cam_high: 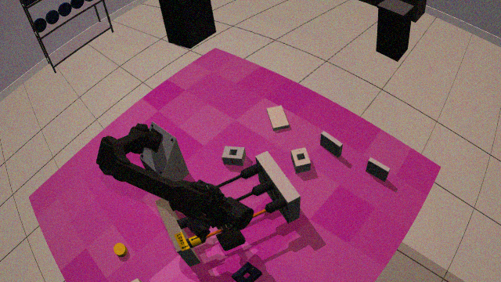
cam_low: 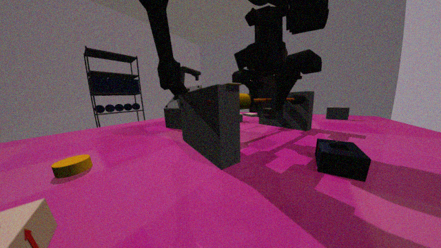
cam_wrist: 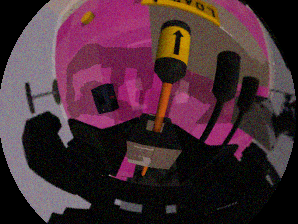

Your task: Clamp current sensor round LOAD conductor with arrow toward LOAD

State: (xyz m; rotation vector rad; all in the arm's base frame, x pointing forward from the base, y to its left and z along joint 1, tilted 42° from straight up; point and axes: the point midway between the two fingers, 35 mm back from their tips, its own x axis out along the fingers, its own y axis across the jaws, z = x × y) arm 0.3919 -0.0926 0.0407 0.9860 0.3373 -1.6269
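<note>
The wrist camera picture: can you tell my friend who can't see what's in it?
Dark jaws are shut on a grey-and-black sensor around an orange wire. Beyond, a yellow sleeve with a black arrow points toward the yellow LOAD label.

The table is covered in pink and magenta squares of differing shades, and the floor is beige, ruled with thin dark lines. The LOAD marker is yellow with dark lettering; the sleeve is yellow with a black arrow, and the conductor is orange. A yellow disc, a black-looking arm and, in the exterior view, a cream block with a red arrow add plain colours.
</note>
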